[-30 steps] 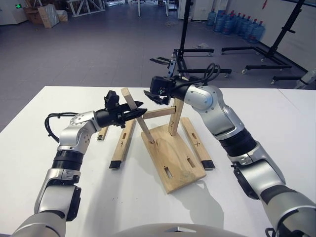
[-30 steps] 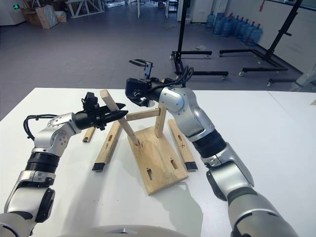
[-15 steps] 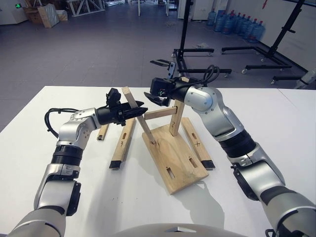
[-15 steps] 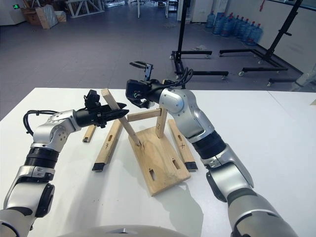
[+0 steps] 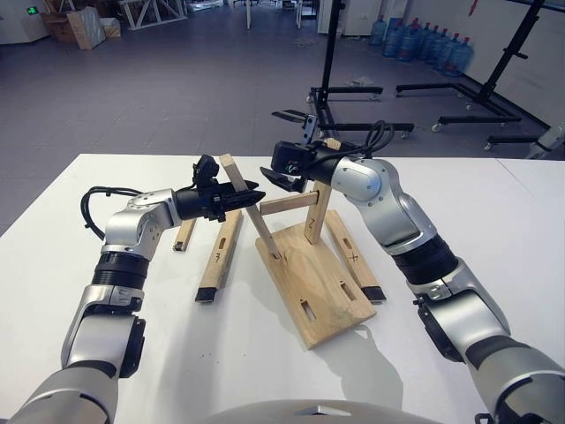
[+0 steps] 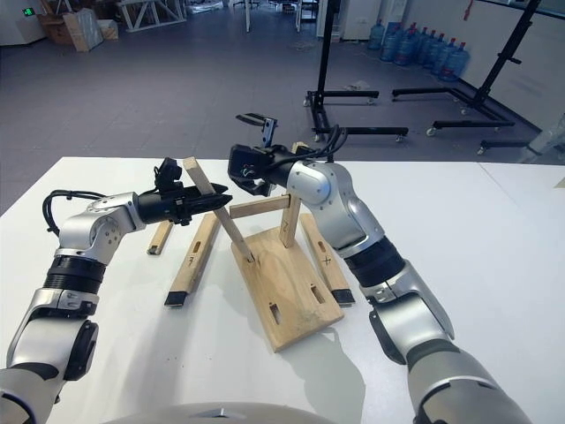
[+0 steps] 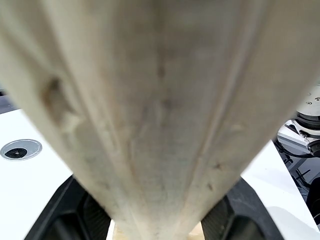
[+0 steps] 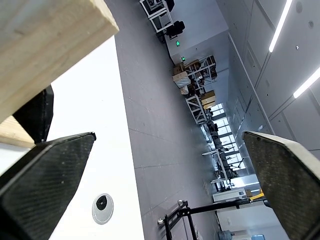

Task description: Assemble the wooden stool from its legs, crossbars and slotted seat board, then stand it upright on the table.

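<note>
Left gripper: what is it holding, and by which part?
The left gripper is shut on the tilted leg, around its upper half, above the seat board.

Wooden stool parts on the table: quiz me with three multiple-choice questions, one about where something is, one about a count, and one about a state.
1. The crossbar sits:
A. between the two standing legs
B. flat on the floor
C. under the board

2. How many legs stand in the seat board?
A. one
B. two
C. four

3. The left gripper is:
A. shut on the tilted leg
B. open, holding nothing
C. shut on a cable

Answers:
1. A: the crossbar reaches from the upright leg almost to the tilted leg.
2. B: only those two rise from the board.
3. A: the left wrist view shows wood between the fingers.
</note>
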### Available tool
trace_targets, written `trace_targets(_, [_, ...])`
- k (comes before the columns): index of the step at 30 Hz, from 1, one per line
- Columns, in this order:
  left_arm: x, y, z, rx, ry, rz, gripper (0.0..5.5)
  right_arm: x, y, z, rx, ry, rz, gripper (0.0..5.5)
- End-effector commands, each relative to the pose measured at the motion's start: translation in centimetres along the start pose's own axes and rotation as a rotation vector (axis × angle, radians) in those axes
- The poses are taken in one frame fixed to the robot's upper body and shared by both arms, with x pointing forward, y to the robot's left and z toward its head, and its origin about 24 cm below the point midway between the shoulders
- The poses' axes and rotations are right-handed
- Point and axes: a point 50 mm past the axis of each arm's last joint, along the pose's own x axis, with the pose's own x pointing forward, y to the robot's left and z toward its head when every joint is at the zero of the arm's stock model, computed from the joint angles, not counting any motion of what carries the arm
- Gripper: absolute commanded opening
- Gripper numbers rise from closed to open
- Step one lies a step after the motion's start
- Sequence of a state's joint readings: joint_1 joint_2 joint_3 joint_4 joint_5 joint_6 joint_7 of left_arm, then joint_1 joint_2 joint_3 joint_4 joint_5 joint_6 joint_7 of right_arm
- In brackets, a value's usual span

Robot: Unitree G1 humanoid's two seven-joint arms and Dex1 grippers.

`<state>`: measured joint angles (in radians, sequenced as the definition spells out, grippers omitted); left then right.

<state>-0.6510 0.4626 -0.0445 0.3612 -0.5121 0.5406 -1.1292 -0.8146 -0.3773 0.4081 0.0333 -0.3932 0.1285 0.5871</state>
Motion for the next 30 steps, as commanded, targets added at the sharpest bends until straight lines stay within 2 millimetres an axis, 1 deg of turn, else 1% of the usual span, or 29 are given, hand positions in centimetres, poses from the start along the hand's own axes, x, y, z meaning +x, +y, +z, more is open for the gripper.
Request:
trace_targets(1, [0.2, 0.0, -2.1, -0.015, 0.147, 0.03, 2.02, -0.1, -0.3, -0.3, 0.002, 0.017, -0.009, 5.4])
trace_targets(6, [0.3, 0.1, -1.9, 0.026, 0.182, 0.033, 2.02, -0.1, -0.3, -0.3, 0.003, 0.019, -0.011, 5.4])
trace_targets(10, [0.6, 0.1, -1.3, 0.005, 0.163, 0.026, 2.02, -0.1, -0.3, -0.3, 0.005, 0.018, -0.011, 5.4])
trace_targets(13, [0.8, 0.5, -1.5, 0.087, 0.24, 0.068, 2.02, -0.1, -0.3, -0.3, 0.007, 0.02, -0.011, 5.4])
trace_targets(17, [1.0, 0.4, -1.8, 0.172, 0.319, 0.071, 2.02, -0.2, -0.2, -0.4, 0.011, 0.024, -0.012, 5.4])
trace_targets(21, [1.3, 0.2, -1.2, 0.137, 0.268, 0.049, 2.02, -0.2, -0.1, -0.4, 0.016, 0.023, -0.008, 5.4])
trace_targets(25, [1.1, 0.0, -0.3, 0.05, 0.133, 0.017, 2.02, -0.3, 0.0, -0.5, 0.017, 0.027, -0.003, 5.4])
trace_targets(30, [0.7, 0.0, -0.7, 0.035, 0.118, 0.021, 2.02, -0.4, 0.3, -1.0, 0.005, 0.051, 0.004, 5.4])
